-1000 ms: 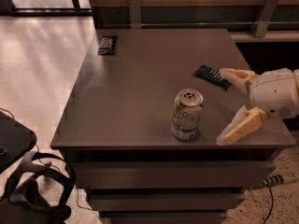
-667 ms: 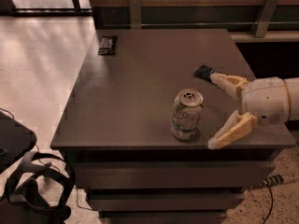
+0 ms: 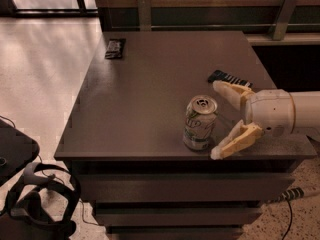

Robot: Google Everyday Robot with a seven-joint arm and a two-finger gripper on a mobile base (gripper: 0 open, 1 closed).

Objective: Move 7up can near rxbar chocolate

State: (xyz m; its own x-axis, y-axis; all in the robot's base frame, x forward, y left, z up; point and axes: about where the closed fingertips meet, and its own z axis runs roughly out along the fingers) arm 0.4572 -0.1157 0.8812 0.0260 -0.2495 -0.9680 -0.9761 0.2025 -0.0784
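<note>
The end effector (image 3: 219, 119), spread wide, has slid in from the right edge of the tabletop (image 3: 150, 94) until its tips stand just beside the upright 7up can (image 3: 200, 123) near the front edge, so a grasp looks close, with the rxbar chocolate (image 3: 114, 48) well apart at the far-left corner.
</note>
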